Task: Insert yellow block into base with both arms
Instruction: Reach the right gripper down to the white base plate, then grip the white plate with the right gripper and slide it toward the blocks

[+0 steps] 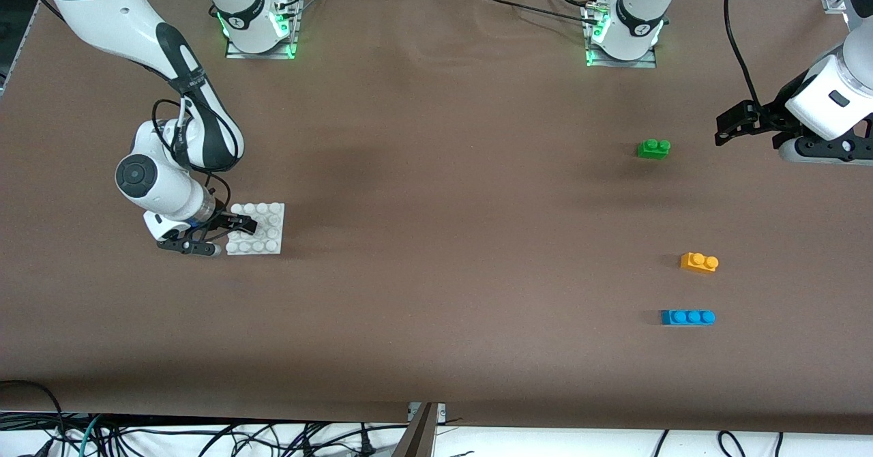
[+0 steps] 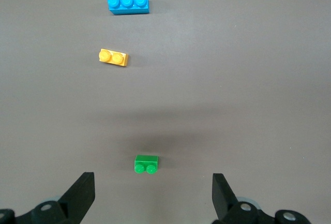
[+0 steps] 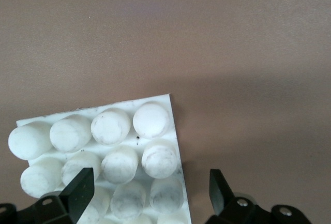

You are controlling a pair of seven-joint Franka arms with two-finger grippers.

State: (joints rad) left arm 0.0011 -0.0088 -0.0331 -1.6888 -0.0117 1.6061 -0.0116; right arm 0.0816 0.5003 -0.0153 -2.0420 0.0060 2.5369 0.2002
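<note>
The yellow block lies on the brown table toward the left arm's end, between the green and blue bricks. It also shows in the left wrist view. The white studded base lies flat toward the right arm's end. My right gripper is open and low over the base's edge. In the right wrist view, one finger is over the studs of the base and the other is past its edge. My left gripper is open and empty, in the air beside the green brick.
A green two-stud brick lies farther from the front camera than the yellow block, close before my left gripper in its wrist view. A blue three-stud brick lies nearer. Brown table stretches between base and bricks.
</note>
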